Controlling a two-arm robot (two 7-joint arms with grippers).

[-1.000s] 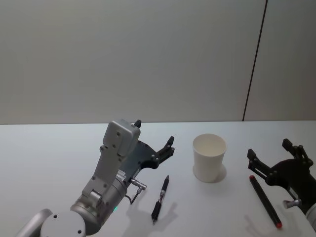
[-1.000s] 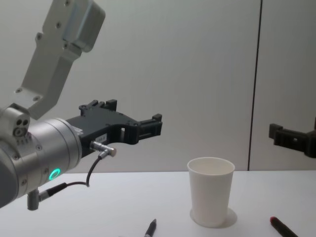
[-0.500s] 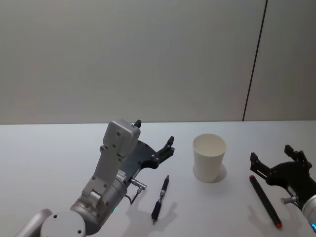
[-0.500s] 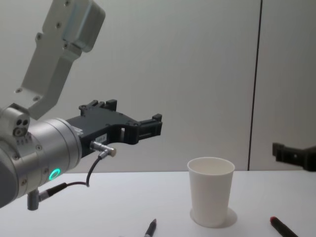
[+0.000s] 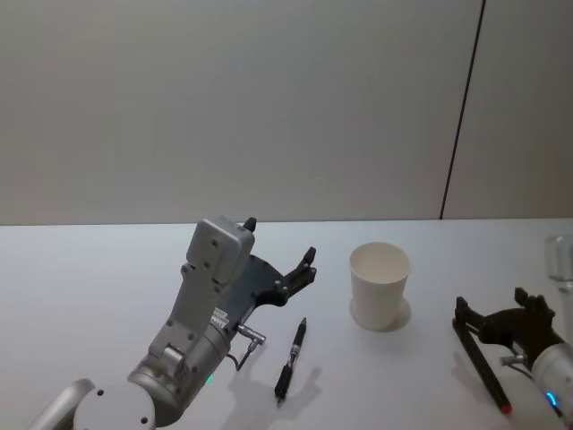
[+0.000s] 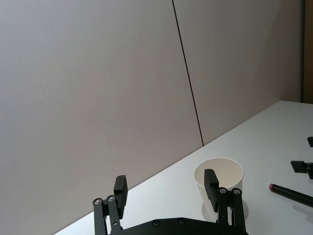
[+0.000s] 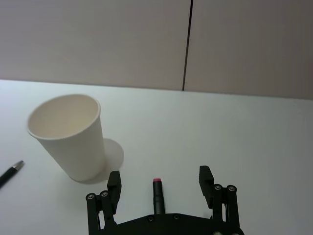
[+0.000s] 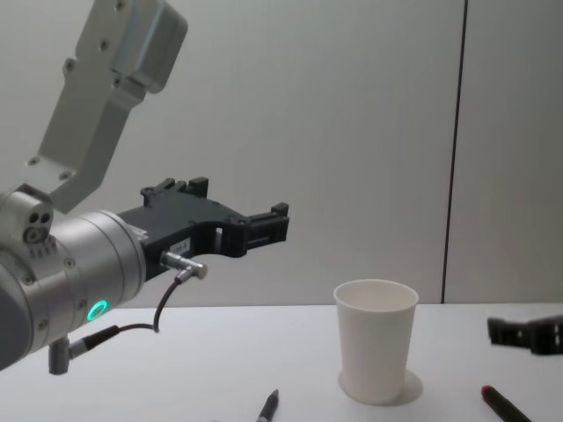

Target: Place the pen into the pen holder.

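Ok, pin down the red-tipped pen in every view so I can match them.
Head view: red-tipped pen lower right, by the open right tool.
Chest view: pen at the bottom right corner.
Left wrist view: pen at the frame's edge, past the paper cup.
Right wrist view: pen between the right tool's fingers.
Shared landmark: the paper cup, on the pen's left; open left tool hangs left of it.

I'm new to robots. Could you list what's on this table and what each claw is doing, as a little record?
pen holder: white paper cup, upright on the table
red-tipped pen: lying flat, right of the cup
black pen: lying flat, left of the cup
right gripper: open, low over the red-tipped pen
left gripper: open, raised, holding nothing
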